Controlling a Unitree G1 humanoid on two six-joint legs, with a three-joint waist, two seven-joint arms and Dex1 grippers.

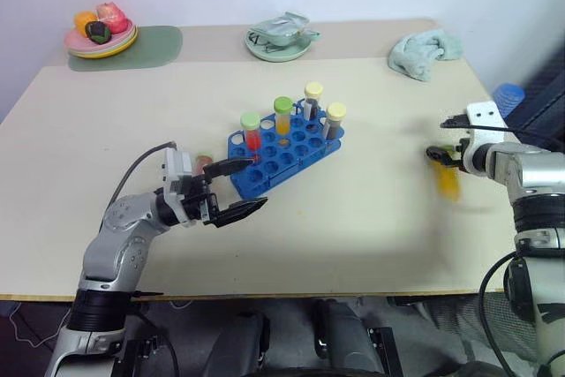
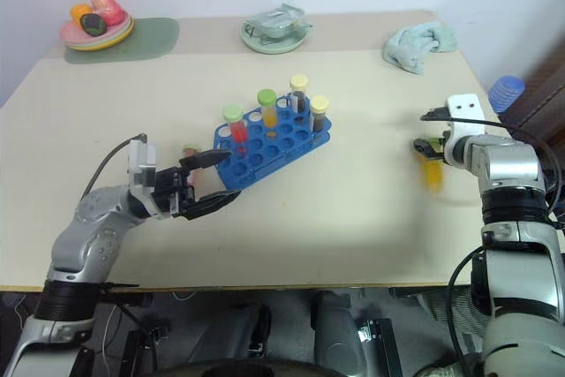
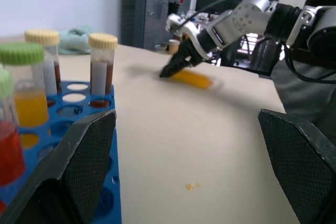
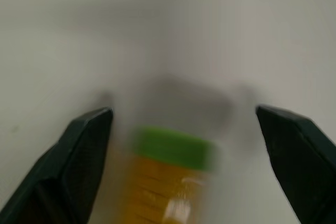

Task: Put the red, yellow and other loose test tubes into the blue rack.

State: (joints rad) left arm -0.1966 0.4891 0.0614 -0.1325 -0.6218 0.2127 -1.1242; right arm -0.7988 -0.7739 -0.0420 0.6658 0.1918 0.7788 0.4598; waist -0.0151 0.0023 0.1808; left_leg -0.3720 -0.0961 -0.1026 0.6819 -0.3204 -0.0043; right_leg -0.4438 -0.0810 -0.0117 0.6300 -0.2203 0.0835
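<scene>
The blue rack (image 1: pixel 265 165) stands mid-table with several capped tubes upright in it: one red-filled (image 1: pixel 252 132), one yellow-filled (image 1: pixel 282 116), two with yellow caps (image 1: pixel 335 119). My left gripper (image 1: pixel 243 187) is open at the rack's near left corner, nothing between its fingers. A small reddish object (image 1: pixel 205 162), partly hidden, lies just behind it. Near the table's right edge a blurred yellow tube (image 1: pixel 448 181) with a green cap (image 4: pixel 176 148) lies below my right gripper (image 1: pixel 439 154). That gripper is open, its fingers (image 4: pixel 84 145) astride the tube without touching it.
A plate of food (image 1: pixel 100 41) on a green mat (image 1: pixel 154 46) sits at the far left. A pale green dish (image 1: pixel 281 41) is at the far middle and a crumpled cloth (image 1: pixel 424 52) at the far right. A blue object (image 1: pixel 508 94) sits beyond the table's right edge.
</scene>
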